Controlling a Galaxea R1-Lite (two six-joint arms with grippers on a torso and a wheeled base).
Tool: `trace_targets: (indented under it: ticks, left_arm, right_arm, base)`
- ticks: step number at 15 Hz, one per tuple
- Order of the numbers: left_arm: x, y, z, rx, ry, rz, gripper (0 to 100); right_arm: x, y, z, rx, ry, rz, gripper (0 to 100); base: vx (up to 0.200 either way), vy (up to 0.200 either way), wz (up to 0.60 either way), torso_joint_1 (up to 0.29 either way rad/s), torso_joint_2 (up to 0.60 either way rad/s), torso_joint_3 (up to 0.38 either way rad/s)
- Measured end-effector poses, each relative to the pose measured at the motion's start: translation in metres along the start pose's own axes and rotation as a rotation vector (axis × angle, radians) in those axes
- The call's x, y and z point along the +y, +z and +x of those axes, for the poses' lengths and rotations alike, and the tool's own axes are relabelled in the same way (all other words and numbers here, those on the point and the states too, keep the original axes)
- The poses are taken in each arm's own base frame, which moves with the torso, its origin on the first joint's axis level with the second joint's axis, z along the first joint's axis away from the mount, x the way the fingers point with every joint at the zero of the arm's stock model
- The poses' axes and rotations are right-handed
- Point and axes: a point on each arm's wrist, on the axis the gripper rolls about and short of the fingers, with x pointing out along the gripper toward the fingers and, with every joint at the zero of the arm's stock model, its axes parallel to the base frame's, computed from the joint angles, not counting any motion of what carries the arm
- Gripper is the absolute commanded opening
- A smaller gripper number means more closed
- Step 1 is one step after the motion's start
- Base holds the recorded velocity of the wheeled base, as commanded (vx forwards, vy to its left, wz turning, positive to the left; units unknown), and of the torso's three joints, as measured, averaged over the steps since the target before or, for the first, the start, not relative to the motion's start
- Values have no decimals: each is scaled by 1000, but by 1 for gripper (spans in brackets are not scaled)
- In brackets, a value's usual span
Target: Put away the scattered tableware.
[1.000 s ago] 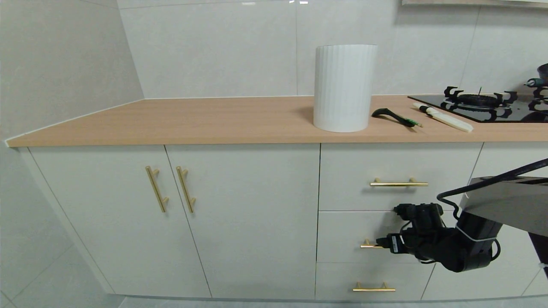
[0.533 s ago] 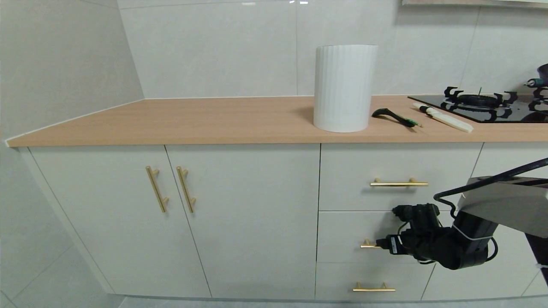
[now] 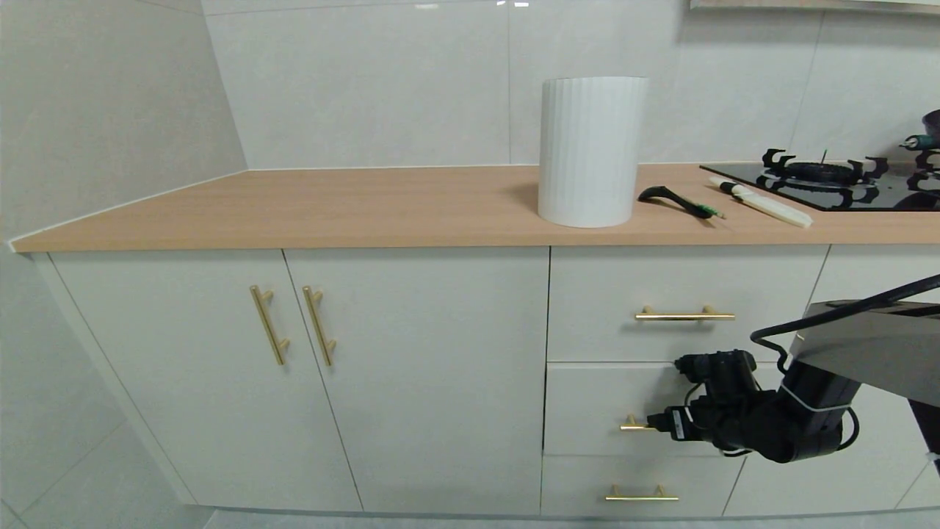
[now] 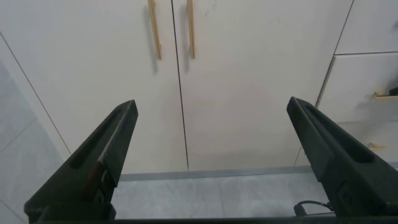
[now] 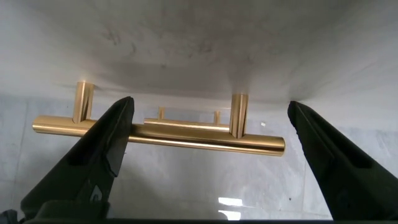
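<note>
Right gripper (image 3: 653, 422) is spread wide at the drawer handle (image 5: 158, 135), not clenched, probably to pull it for storage (spoon (image 3: 675, 198) and knife (image 3: 764, 202) lie on the counter (image 3: 367, 206) near the stove (image 3: 822, 184))

The countertop (image 3: 330, 206) looks like matt, smooth wood; the wall tiles (image 3: 367, 81) are glossy; the cupboard doors (image 3: 426, 367) are smooth and matt. The drawer handle (image 5: 158, 135) is polished brass-coloured metal; the white pot (image 3: 591, 150) is matt and ribbed; the hob (image 3: 874, 195) is glossy black.
</note>
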Motion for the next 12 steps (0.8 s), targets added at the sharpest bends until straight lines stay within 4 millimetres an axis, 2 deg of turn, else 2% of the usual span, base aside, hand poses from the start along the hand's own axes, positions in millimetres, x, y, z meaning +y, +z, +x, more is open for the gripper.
trace_targets:
  ticks: [3,6,10,12]
  left_arm:
    - [0,0,0,0,0,0,100]
    - [0,0,0,0,0,0,100]
    - [0,0,0,0,0,0,100]
    - [0,0,0,0,0,0,100]
  right_arm:
    - [3,-13,-19,47,6,-13,100]
    - [6,-22,-54,79,20,-30,100]
    - [12,-8,-115,20,49,-50,100]
    - [18,5,-150,22,67,-70,100]
  base:
    - [0,0,0,0,0,0]
    - [0,0,0,0,0,0]
    - [0,0,0,0,0,0]
    - [0,0,0,0,0,0]
